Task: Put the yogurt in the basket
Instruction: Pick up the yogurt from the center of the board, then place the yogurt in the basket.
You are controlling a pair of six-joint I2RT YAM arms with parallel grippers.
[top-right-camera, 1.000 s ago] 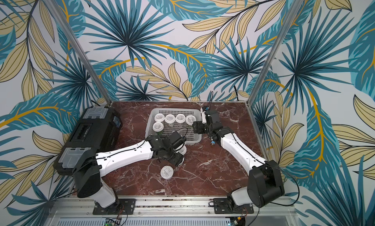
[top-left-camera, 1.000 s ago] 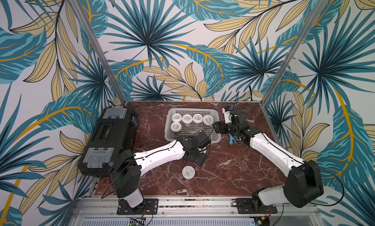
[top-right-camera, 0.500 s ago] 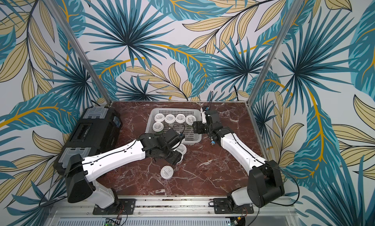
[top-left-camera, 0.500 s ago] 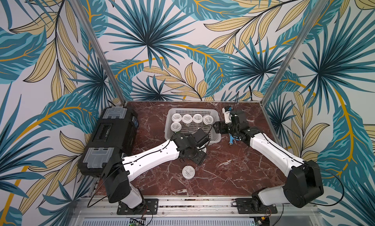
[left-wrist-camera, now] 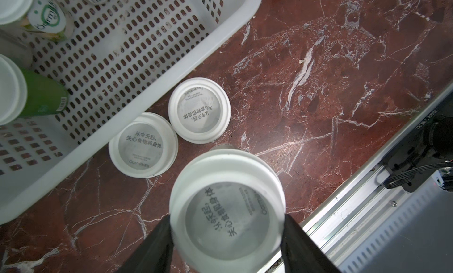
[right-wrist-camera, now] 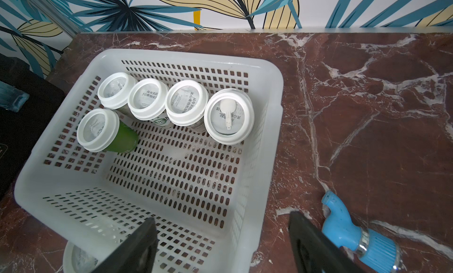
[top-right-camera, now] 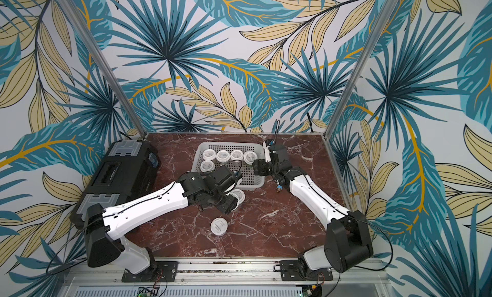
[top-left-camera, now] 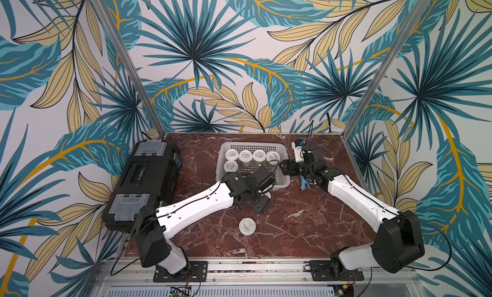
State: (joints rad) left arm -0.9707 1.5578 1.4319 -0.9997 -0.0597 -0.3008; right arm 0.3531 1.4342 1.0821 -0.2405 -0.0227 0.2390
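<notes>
1. Toolbox (top-left-camera: 149, 181), black, sits at the far left of a top view, not part of the job.
2. Left of centre, the left gripper (left-wrist-camera: 226, 219) is half closed on a yogurt jar (left-wrist-camera: 228, 210), a black finger pressing each side, just below the basket in the frame.
3. Two more jars (left-wrist-camera: 143, 144) (left-wrist-camera: 199, 110) stand on the table (top-left-camera: 306, 202) just beside the basket's rim. Another (top-left-camera: 246, 225) stands alone at lower centre.
4. At centre, the basket (top-left-camera: 253, 146) holds five jars (top-left-camera: 245, 155) in its upper part.
5. Right of it, the right gripper (right-wrist-camera: 221, 218) hangs wide open and empty.
6. The jars look light, rigid and smooth. I'd grip the body under the lid's lip.
</notes>
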